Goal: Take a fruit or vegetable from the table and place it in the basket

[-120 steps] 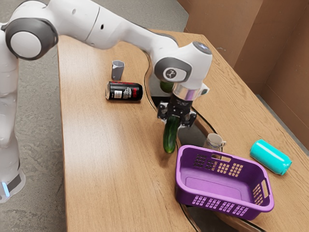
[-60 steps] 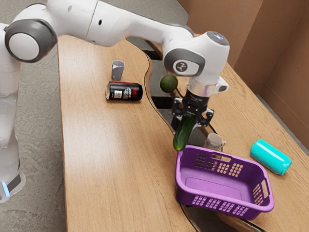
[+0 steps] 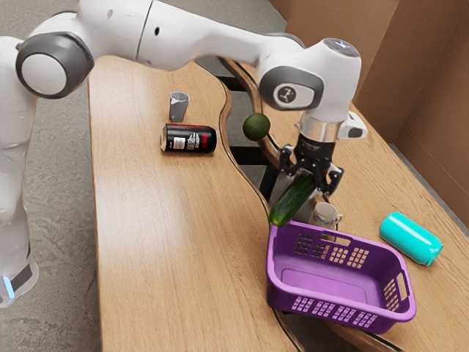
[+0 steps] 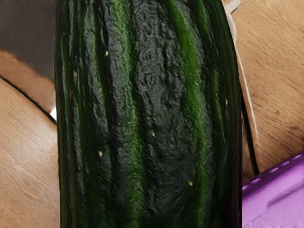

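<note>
Cucumber: I have it off the surface, aslant beneath the hand, its low end toward the exterior view's left and near the basket's far left corner. I can't tell whether it touches the rim.
Jaws: closed on the cucumber, pinching it toward its upper end.
Basket: upright, just on the near side of my load; the cucumber is not inside it.
Mug: by the basket's far side, close below the hand; I'd gain height before going sideways, lest I knock it.
Step in hand: carrying, I judge, with the grasp done and the drop to come.
Path: up first, then near and right, until the cucumber's whole length, not just my hand, is over the basket floor.
Hanging end: it could snag the rim and twist in my grip, so I'd cross slowly.
Angle: a small wrist turn to lay it along the basket's long side should help it fit.
Release: lower it inside the walls, open gently, rise straight.
</note>
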Controlling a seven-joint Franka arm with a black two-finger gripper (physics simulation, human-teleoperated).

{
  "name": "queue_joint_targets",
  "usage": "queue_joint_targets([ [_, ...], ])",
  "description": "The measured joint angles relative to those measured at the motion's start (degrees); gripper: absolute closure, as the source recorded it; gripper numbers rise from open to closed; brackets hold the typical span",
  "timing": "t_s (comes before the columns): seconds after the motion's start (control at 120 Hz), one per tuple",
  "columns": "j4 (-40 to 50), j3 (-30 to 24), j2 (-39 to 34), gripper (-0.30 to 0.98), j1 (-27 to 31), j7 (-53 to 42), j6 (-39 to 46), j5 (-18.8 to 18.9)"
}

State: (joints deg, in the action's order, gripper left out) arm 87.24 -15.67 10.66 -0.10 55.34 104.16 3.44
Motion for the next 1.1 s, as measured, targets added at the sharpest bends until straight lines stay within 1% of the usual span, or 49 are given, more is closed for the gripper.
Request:
queue_joint_targets([
  [0.108, -0.49, 0.05, 0.01, 0.48, 0.03, -5.29, -0.11, -0.19],
  [0.242, -2.43, -0.25, 1.66, 0.48, -0.28, -13.14, 0.04, 1.82],
  [0.375, -4.37, -3.10, 3.63, 0.48, -0.50, -22.11, 0.40, 3.56],
  [0.575, -4.22, -4.32, 3.36, 0.48, -0.41, -33.09, 1.73, 4.29],
  [0.675, -4.29, -6.70, 3.60, 0.48, -0.59, -39.30, 2.84, 7.09],
  [0.775, -4.42, -10.20, 4.46, 0.48, -0.71, -45.32, 4.87, 12.58],
  [0.825, -6.03, -10.86, 6.32, 0.49, -0.77, -48.31, 5.61, 13.88],
  [0.892, -10.52, -12.46, 10.18, 0.49, -0.69, -52.14, 6.02, 14.72],
  [0.992, -15.36, -13.57, 13.78, 0.48, -2.31, -57.30, 6.42, 15.39],
  [1.1, -17.61, -13.66, 17.38, 0.49, -3.03, -62.13, 6.81, 15.69],
])
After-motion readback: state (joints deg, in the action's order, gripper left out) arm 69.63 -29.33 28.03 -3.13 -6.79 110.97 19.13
